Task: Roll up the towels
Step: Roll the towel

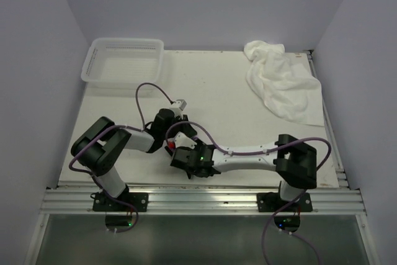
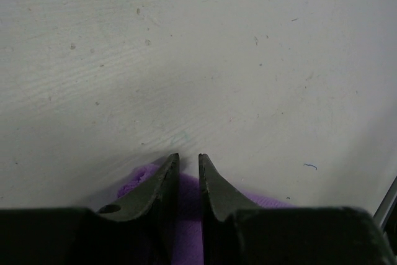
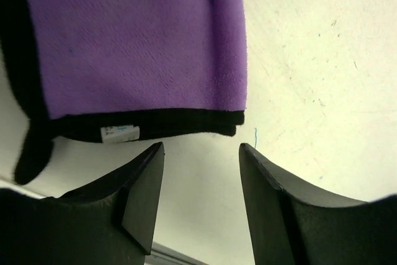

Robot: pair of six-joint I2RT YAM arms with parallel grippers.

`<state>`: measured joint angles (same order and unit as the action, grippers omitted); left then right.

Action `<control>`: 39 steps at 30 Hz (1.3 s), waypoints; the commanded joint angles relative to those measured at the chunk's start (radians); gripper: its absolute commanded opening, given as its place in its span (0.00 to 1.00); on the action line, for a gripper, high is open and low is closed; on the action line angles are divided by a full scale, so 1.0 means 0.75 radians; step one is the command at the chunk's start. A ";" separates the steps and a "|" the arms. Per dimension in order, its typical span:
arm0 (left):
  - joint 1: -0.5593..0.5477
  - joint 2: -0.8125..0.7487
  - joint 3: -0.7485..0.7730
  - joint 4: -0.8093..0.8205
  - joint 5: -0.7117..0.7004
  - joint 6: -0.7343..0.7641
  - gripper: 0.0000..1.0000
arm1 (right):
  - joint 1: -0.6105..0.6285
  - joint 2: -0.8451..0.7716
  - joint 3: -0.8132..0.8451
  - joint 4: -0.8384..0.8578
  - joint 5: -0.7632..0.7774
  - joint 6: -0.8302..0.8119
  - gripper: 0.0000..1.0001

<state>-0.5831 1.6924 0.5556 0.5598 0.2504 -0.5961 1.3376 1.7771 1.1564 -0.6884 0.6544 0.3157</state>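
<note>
At the far left corner of the desk (image 1: 217, 91) stands a white mesh basket (image 1: 127, 43), well apart from the work. The left pincer (image 2: 187, 159) is low over the middle of the desk. Its jaws are almost together and purple cloth fills the slit between them, but whether they really pinch it I cannot tell. If they do, it is likely to pin that end while the other arm works.

The purple towel (image 3: 136, 41) lies flat there, hidden under the arms from above. Its dark-trimmed edge runs across the right wrist view, facing the right pincer (image 3: 201, 147); its long axis is cropped and unclear. That pincer's jaws stand apart and empty just short of the trim — probably placed to take the edge.

The white towel (image 1: 282, 79) is a crumpled heap at the far right corner, stretched along the right edge, not yet rolled.
</note>
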 commanded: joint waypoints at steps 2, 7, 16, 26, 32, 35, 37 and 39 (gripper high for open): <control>0.008 0.008 -0.070 0.023 -0.107 -0.019 0.23 | -0.020 -0.162 -0.061 0.188 -0.059 0.133 0.56; 0.010 -0.013 -0.094 0.033 -0.111 -0.019 0.22 | -0.075 -0.326 -0.161 0.275 -0.134 0.195 0.53; 0.006 -0.050 -0.129 0.037 -0.131 -0.015 0.22 | -0.586 -0.639 -0.495 0.746 -0.759 0.419 0.44; -0.008 -0.037 -0.127 0.047 -0.138 -0.013 0.21 | -0.765 -0.425 -0.593 0.914 -0.991 0.667 0.39; -0.016 -0.035 -0.127 0.039 -0.146 -0.013 0.21 | -0.789 -0.351 -0.660 1.091 -1.081 0.720 0.38; -0.018 -0.039 -0.131 0.033 -0.156 -0.009 0.21 | -0.789 -0.363 -0.707 1.130 -1.093 0.751 0.38; -0.018 -0.039 -0.133 0.031 -0.160 -0.011 0.21 | -0.787 -0.373 -0.728 1.151 -1.102 0.769 0.39; -0.018 -0.039 -0.139 0.035 -0.160 -0.009 0.21 | -0.789 -0.379 -0.750 1.169 -1.108 0.782 0.40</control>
<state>-0.5922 1.6600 0.4835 0.6334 0.1776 -0.6197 0.7494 1.5127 0.6155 0.1120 -0.1356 0.8612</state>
